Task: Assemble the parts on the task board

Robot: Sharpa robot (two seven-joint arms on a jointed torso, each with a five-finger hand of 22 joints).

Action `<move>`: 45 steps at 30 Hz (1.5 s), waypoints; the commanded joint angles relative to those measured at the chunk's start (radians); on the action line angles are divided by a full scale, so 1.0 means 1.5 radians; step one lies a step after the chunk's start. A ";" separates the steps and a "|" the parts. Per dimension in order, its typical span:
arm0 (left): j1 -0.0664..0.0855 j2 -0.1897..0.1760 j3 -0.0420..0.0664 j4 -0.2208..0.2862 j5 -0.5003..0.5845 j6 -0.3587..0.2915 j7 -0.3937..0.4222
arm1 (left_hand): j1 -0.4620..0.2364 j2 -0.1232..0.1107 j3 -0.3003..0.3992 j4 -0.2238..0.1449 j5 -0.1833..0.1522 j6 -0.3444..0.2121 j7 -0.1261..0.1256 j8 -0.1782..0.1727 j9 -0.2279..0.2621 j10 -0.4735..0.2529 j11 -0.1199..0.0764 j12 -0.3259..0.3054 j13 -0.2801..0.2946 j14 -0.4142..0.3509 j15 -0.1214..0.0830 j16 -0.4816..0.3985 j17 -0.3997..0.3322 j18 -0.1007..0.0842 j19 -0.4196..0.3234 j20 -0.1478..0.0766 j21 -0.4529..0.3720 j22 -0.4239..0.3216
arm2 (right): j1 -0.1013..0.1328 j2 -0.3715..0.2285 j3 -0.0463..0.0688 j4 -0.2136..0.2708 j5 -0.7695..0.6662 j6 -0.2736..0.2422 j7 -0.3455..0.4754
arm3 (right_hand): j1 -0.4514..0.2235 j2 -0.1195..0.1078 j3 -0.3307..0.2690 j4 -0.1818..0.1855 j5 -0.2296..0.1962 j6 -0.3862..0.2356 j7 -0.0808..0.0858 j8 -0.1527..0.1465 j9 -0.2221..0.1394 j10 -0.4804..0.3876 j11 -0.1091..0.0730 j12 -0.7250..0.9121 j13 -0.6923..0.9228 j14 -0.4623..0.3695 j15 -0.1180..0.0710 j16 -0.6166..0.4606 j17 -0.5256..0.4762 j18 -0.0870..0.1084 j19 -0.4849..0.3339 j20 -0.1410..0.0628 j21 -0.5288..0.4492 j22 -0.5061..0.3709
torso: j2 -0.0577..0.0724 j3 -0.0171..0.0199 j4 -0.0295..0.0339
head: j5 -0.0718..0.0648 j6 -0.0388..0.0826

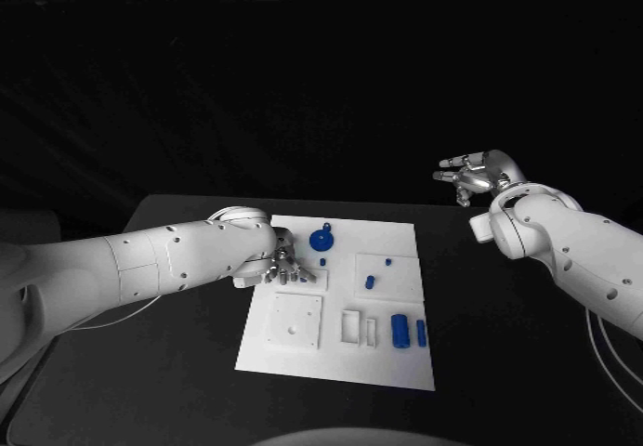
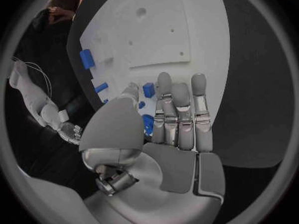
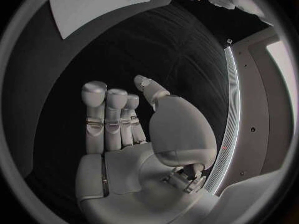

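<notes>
The white task board (image 1: 342, 358) lies in the middle of the black table. On it are a round blue part (image 1: 321, 240), several small blue parts (image 1: 367, 279) (image 1: 388, 262) and two blue cylinders (image 1: 400, 330) (image 1: 421, 333). My left hand (image 1: 279, 268) hovers over the board's far left edge with its fingers (image 2: 181, 109) stretched out flat and nothing in them. Blue parts (image 2: 148, 89) (image 2: 147, 124) lie on the board beside its thumb, one half hidden. My right hand (image 1: 476, 175) is raised beyond the board's far right corner, fingers (image 3: 106, 114) apart, holding nothing.
A square white inset (image 1: 296, 321) and narrow slots (image 1: 351, 325) mark the board's near half. Black table (image 1: 509, 372) runs around the board on all sides. The board's corner (image 3: 93, 0) lies well away from my right hand.
</notes>
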 commanded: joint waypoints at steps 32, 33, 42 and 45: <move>0.056 0.038 0.064 -0.169 0.026 0.046 0.046 | 0.046 0.125 -0.080 -0.110 0.153 -0.055 0.021 0.012 -0.181 -0.002 0.012 0.001 -0.009 -0.029 0.011 0.024 -0.034 -0.008 -0.001 0.008 -0.021 0.013 | -0.002 -0.002 0.000 0.010 -0.005 0.000 0.004 | -0.006 0.004 -0.014 0.004 0.005 0.004 0.001 -0.001 0.001 -0.011 -0.004 -0.004 -0.004 0.003 0.000 -0.007 -0.002 0.010 0.036 0.000 -0.009 0.011 | 0.012 -0.0019 -0.0082 | 0.011 0.028; 0.056 0.042 0.064 -0.177 0.025 0.046 0.047 | 0.046 0.125 -0.080 -0.110 0.153 -0.055 0.021 0.012 -0.181 -0.002 0.012 0.001 -0.009 -0.029 0.011 0.024 -0.034 -0.008 -0.001 0.008 -0.021 0.013 | -0.002 -0.002 0.000 0.011 -0.005 0.000 0.004 | -0.006 0.004 -0.014 0.004 0.005 0.004 0.001 -0.001 0.001 -0.011 -0.004 -0.004 -0.004 0.003 0.000 -0.007 -0.002 0.010 0.036 0.000 -0.009 0.011 | 0.013 -0.0018 -0.0086 | 0.012 0.029; 0.056 0.073 0.064 -0.245 0.022 0.064 0.057 | 0.042 0.123 -0.082 -0.103 0.146 -0.064 0.023 0.021 -0.187 -0.004 0.012 0.006 -0.007 -0.030 0.011 0.030 -0.038 -0.007 -0.003 0.008 -0.016 0.013 | -0.002 -0.003 0.000 0.020 -0.005 0.000 0.004 | -0.006 0.004 -0.014 0.004 0.005 0.004 0.001 -0.001 0.001 -0.011 -0.004 -0.004 -0.004 0.003 0.000 -0.007 -0.002 0.010 0.036 0.000 -0.009 0.011 | 0.025 -0.0038 -0.0130 | 0.015 0.035; 0.053 0.080 0.064 -0.261 0.021 0.069 0.058 | 0.041 0.123 -0.082 -0.103 0.145 -0.065 0.024 0.021 -0.187 -0.005 0.012 0.006 -0.007 -0.031 0.012 0.030 -0.038 -0.007 -0.003 0.009 -0.016 0.012 | -0.002 -0.004 0.000 0.023 -0.005 0.000 0.003 | -0.006 0.004 -0.014 0.004 0.005 0.004 0.001 -0.001 0.001 -0.011 -0.004 -0.004 -0.004 0.003 0.000 -0.007 -0.002 0.010 0.036 0.000 -0.009 0.011 | 0.028 -0.0044 -0.0144 | 0.016 0.038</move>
